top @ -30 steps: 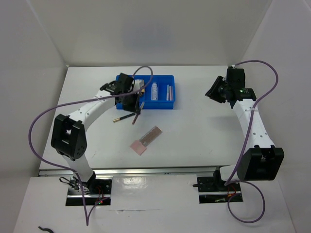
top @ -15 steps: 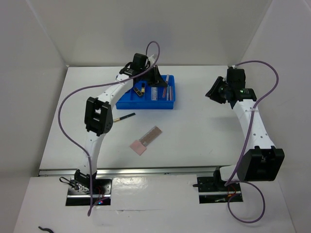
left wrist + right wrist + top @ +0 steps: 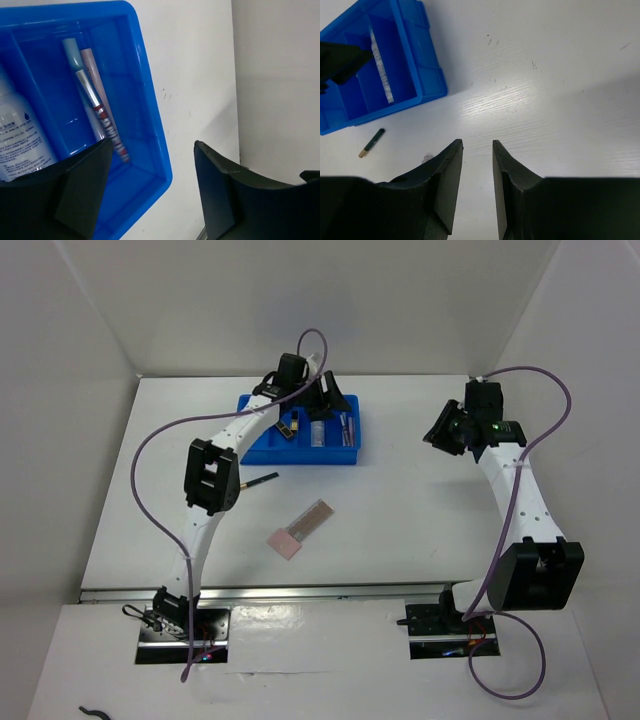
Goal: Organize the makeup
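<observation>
Left arm is stretched far forward with its elbow raised. The left hand [image 3: 325, 400] hangs over the end of the blue plastic tray [image 3: 300, 458], fingers spread wide with nothing between them.

Directly under the hand, in the end compartment, a slim pink pencil [image 3: 91, 65] and a silver-and-red pencil [image 3: 107, 125] lie side by side; the print on them is unreadable. Just left of the hand is a clear tube with a white label [image 3: 17, 140], its small print illegible. Further left is a black-gold lipstick [image 3: 291, 426].

Back toward the bases, on the white counter [image 3: 400, 510], lie a black-gold pencil [image 3: 258, 480] and a flat pink palette [image 3: 300, 530].

Right arm is bent. The right hand [image 3: 477, 185] hovers over bare counter, fingers a narrow gap apart and empty, with the tray ahead to its left.
</observation>
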{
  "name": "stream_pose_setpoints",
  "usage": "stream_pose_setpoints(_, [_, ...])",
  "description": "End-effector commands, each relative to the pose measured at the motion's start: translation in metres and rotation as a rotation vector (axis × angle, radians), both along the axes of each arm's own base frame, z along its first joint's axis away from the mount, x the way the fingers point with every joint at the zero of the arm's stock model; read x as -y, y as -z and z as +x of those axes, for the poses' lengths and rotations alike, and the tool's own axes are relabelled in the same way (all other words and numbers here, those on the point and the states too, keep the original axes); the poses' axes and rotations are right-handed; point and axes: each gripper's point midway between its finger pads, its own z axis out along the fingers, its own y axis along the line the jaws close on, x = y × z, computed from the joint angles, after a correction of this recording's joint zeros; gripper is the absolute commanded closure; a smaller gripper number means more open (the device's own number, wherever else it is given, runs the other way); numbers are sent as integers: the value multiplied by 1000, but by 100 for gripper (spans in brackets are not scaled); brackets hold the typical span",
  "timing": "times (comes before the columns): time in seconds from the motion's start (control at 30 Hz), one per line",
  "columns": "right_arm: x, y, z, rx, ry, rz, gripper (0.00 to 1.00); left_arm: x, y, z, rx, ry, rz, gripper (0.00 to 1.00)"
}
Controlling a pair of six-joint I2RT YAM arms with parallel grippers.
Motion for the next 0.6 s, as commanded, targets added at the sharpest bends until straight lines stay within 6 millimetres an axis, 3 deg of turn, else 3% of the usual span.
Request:
stream_pose_setpoints(0.0, [4,-10,2,19,-2,-17,62,-5,-42,11,128,6,-16,20])
stream_pose_setpoints(0.07, [4,-10,2,19,-2,-17,62,-11,-53,4,144,14,15,19])
stream_pose_setpoints(0.1, [4,-10,2,19,-2,-17,62,-17,-75,-2,211,32,46,19])
stream_pose_setpoints(0.13, [4,-16,2,37,-2,-18,62,-23,-82,-8,236,38,80,21])
stream_pose_setpoints(0.2, [4,-20,1,48,-1,-18,62,-45,-66,-25,262,71,219,25])
stream_pose_setpoints(0.23, [4,-20,1,48,-1,-18,62,-58,-95,-39,329,70,257,25])
stream_pose_setpoints(0.27, [4,-20,-2,49,-1,-18,62,-84,-67,-47,294,29,391,24])
stream_pose_setpoints(0.3, [4,-23,-4,58,-1,-18,62,-97,-58,-61,324,53,513,22])
stream_pose_setpoints(0.33, [2,-24,-4,59,-8,-12,62,-103,-52,-77,342,61,599,22])
stream_pose_setpoints(0.37, [2,-21,-7,54,-8,-12,62,-119,-73,-94,394,36,653,20])
stream_pose_setpoints(0.4, [0,-16,-9,42,-16,-4,62,-146,-33,-112,330,28,768,18])
stream_pose_setpoints(0.43, [0,-16,-9,42,-16,-4,62,-155,-26,-123,343,60,808,18])
stream_pose_setpoints(0.47, [-2,-18,-9,55,-26,4,62,-168,4,-144,288,95,851,18])
stream_pose_setpoints(0.5, [-3,-18,-9,54,-20,11,62,-178,0,-152,311,72,874,18])
stream_pose_setpoints(0.57, [-5,-19,-9,54,-28,19,62,-192,10,-159,315,52,897,18])
